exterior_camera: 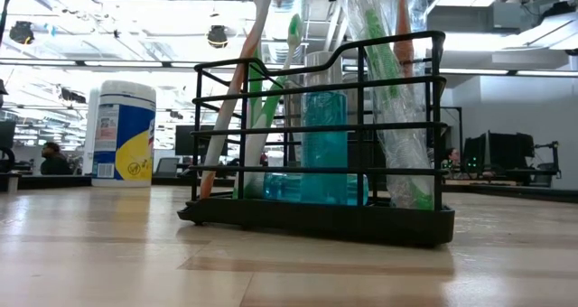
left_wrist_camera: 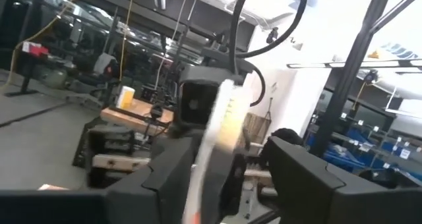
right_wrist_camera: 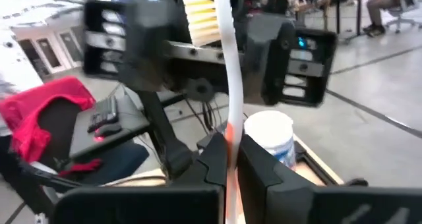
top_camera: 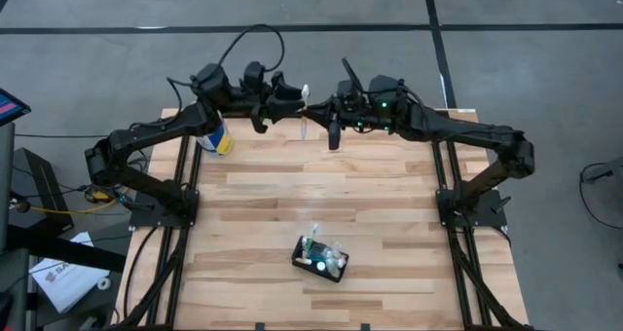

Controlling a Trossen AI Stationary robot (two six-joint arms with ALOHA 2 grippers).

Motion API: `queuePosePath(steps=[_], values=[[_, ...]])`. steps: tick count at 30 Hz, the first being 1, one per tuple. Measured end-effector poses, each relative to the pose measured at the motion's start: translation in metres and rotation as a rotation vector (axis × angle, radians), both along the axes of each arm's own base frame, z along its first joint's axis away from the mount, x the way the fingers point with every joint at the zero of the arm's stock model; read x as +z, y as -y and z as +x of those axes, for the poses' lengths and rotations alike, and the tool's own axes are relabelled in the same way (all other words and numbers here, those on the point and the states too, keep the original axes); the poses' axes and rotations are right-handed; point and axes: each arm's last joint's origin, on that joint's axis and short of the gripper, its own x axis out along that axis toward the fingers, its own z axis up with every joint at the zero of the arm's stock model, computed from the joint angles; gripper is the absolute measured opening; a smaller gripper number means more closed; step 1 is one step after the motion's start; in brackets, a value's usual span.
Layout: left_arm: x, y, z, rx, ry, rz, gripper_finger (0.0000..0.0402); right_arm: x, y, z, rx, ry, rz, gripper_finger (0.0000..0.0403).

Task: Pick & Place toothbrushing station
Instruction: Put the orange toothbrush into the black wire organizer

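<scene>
One canister (top_camera: 216,136), a white-lidded cylinder, stands at the table's (top_camera: 389,224) far left edge, half hidden under the left arm. The left gripper (top_camera: 292,95) is about half open, holding nothing. A white toothbrush (top_camera: 305,112) is pinched in the closed right gripper (top_camera: 331,127). One station (top_camera: 320,258), a black wire rack, sits near the front centre; its brushes are too small to count.
</scene>
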Motion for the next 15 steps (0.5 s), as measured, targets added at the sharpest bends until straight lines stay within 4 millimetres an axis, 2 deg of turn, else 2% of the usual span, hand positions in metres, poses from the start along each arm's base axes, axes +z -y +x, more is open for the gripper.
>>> queuePosePath(steps=[9,15], values=[[0.0007,-0.0024,-0.0011,0.02,0.005,0.013,0.0082,0.0008,-0.0044,0.0004,0.03,0.004,0.008,0.0005],[0.0008,-0.0024,-0.0011,0.021,0.005,0.006,0.0075,0.001,-0.0052,0.0005,0.065,0.007,0.021,0.0005]])
